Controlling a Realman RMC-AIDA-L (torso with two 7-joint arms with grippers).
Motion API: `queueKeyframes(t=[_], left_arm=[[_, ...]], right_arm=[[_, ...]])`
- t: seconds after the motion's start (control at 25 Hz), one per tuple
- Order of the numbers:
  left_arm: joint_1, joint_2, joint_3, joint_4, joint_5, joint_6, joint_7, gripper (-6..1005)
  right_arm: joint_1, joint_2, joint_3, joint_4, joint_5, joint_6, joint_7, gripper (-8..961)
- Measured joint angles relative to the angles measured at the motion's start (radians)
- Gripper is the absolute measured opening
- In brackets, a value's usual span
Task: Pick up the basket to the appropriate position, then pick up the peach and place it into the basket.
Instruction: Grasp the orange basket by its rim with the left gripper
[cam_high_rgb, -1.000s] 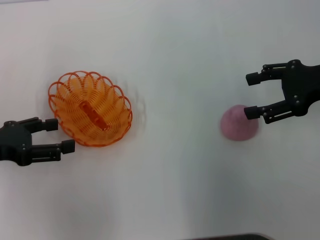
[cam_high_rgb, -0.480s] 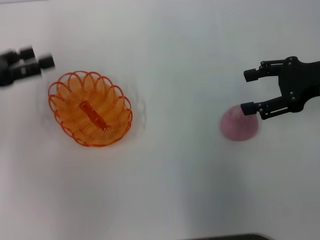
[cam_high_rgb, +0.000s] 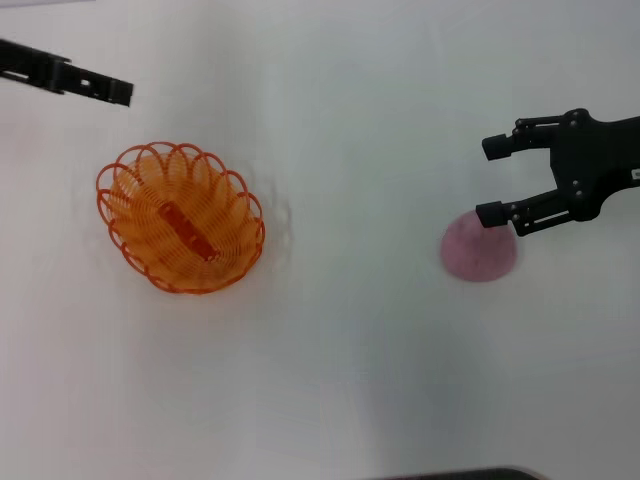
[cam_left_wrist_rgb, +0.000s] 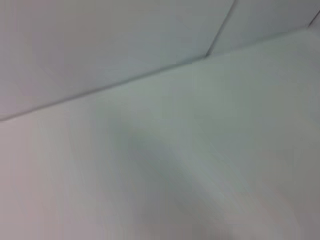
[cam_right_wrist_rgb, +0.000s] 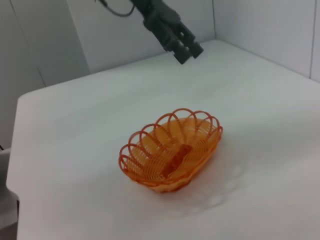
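The orange wire basket (cam_high_rgb: 180, 218) stands on the white table at the left; it also shows in the right wrist view (cam_right_wrist_rgb: 171, 154), upright and empty. The pink peach (cam_high_rgb: 478, 252) lies on the table at the right. My right gripper (cam_high_rgb: 491, 181) is open and hovers just above and beyond the peach, its near fingertip over the peach's top edge. My left gripper (cam_high_rgb: 118, 90) is open and empty, raised at the far left beyond the basket; it also shows in the right wrist view (cam_right_wrist_rgb: 186, 50) above the basket. The left wrist view shows only table and wall.
The white table (cam_high_rgb: 340, 360) lies between basket and peach. A white wall (cam_right_wrist_rgb: 105, 35) rises behind the table's far edge. A dark edge (cam_high_rgb: 460, 474) shows at the table's front.
My left gripper has let the basket be, swinging from its near left side up and away to the far left. The right gripper has edged slightly left over the peach. The basket and peach have not moved.
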Motion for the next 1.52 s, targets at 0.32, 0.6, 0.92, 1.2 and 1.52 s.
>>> queueKeyframes(t=[0.32,0.6,0.92,1.2,1.52], left_arm=[[-0.184,-0.035,0.117,-0.149,0.318,-0.102,-0.111,876],[-0.219,-0.046,0.206,-0.374,0.359,-0.282,-0.111,868],[-0.217,-0.055,0.242,-0.439,0.360,-0.333,-0.115,859],[-0.213,-0.056,0.226,-0.427,0.360,-0.330,-0.117,851],[-0.218,-0.056,0.227,-0.427,0.357,-0.321,-0.117,512]], right_arm=[[0.008,0.005,-0.015,0.000,0.000,0.006,0.000,917],[0.016,0.014,-0.016,0.000,-0.009,0.014,-0.001,916],[0.034,0.015,-0.020,0.000,-0.010,0.029,-0.001,915],[0.038,0.021,-0.051,0.000,-0.011,0.059,-0.001,914],[0.039,0.025,-0.056,0.000,-0.011,0.074,-0.001,912]])
